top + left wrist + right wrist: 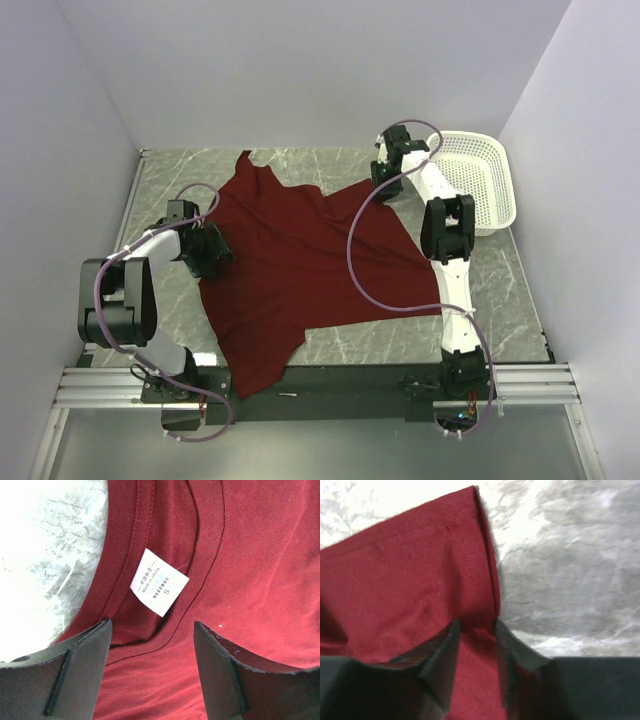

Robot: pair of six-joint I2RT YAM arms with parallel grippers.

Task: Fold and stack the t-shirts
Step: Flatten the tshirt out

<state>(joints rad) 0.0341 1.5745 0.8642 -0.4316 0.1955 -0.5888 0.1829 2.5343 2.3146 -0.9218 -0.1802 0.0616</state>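
Right end effector (476, 627) is closing on a hemmed edge of the maroon t-shirt (300, 270). The fabric is right between its fingers (445, 655), over at the shirt's far right corner. Left end effector (152, 625) is released, jaws wide apart, sitting low over the collar (125, 540) on the shirt's left side, with the white size label (159, 581) just past the fingertips. Can't tell if its pads actually touch the cloth. The shirt itself lies spread out, kinda rumpled and skewed, across the middle of the marble bench (500, 290), with one bit reaching over the near edge. White mesh basket (480, 180) sits at the far right, just beside the right arm, apart from the shirt.
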